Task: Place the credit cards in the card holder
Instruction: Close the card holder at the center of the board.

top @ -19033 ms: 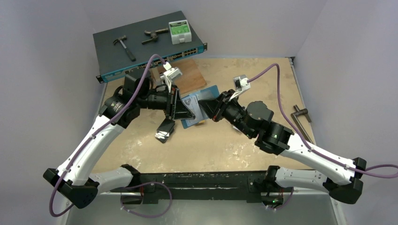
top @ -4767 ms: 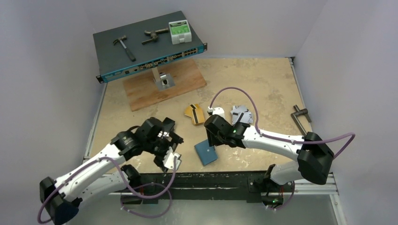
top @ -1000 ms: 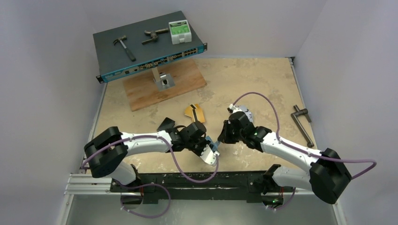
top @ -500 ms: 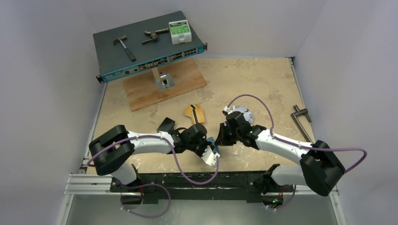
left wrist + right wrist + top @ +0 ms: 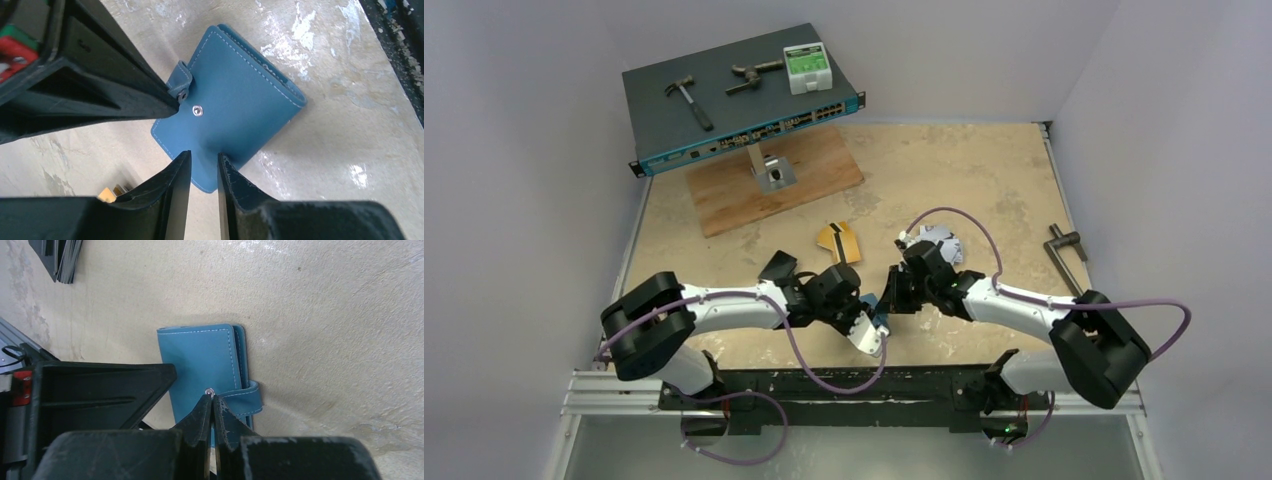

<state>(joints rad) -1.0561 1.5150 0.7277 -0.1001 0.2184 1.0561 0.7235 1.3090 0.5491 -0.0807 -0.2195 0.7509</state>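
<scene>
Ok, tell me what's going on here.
The card holder lies folded on the table near the front edge, with both tools on it. The right tool is shut, its tips at the snap tab, which is off its stud. The left tool, jaws slightly apart, sits over the holder's corner. A gold card lies loose farther back; no card is being handled.

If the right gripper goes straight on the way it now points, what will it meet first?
Probably the snap strap of the card holder; the right gripper has its shut tips at it, contact unclear.
</scene>
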